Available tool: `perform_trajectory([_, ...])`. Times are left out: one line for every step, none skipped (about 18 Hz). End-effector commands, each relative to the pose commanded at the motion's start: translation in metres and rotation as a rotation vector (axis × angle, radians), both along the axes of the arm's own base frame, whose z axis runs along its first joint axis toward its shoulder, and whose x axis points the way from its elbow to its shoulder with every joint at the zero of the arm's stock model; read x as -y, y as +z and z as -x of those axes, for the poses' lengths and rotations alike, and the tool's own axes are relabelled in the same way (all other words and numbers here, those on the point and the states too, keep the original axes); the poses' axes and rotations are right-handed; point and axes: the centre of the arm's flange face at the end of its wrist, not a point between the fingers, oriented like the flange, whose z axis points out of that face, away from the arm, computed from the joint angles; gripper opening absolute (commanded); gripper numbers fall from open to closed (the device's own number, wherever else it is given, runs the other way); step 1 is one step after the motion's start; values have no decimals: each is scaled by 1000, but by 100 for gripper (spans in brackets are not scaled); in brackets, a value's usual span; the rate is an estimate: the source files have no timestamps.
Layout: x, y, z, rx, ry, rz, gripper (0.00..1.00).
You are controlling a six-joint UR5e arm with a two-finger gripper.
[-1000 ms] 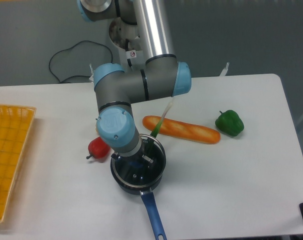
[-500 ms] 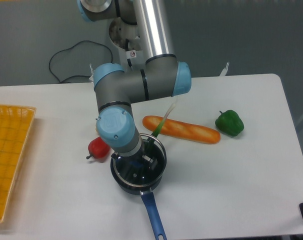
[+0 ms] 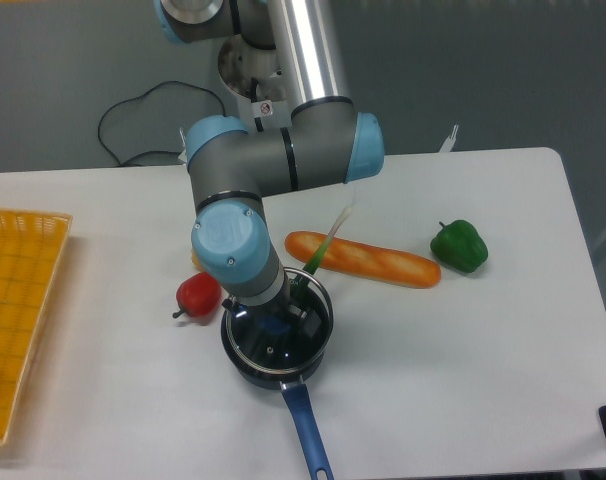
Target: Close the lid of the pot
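A: What sits under the arm?

B: The pot [image 3: 279, 362], near the front of the white table [image 3: 463, 370], its blue handle pointing at the front edge. The lid [image 3: 273, 350] lies on its rim.

A: And the gripper [image 3: 283, 322]?

B: Right above the lid's middle; the wrist hides its fingers.

A: Anything else?

B: 1 red pepper [image 3: 197, 295] just left of the pot, 1 baguette [image 3: 368, 259] behind it, 1 yellow pepper mostly hidden by the arm, 1 green pepper [image 3: 459, 246] farther right, 1 yellow basket [image 3: 18, 310] at the left edge.

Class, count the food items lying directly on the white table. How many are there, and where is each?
4. A red pepper left of the pot, a yellow pepper just behind it and mostly hidden by the arm, a bread loaf behind the pot, and a green pepper at the right. The arm may hide something more.
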Motion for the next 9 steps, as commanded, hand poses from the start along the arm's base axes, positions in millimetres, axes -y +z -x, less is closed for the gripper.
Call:
perform_trajectory([5,6,5,-5,6,-7,99])
perform_trajectory([10,11,12,-7,5,-12,99])
perform_trajectory([16,14,19,-9,6,-15,99])
perform_trajectory([23,17,29,-10,11,-16,99])
perform_trajectory([32,24,38,-15,10,-22,99])
perform_trajectory([41,27,48,-13,7,-24,99])
perform_trajectory([50,30,57,-12,1,-25,99])
perform_trajectory([59,35,64,-14,-3,-28,99])
perform_trajectory([67,39,69,-13,-8,-29,99])
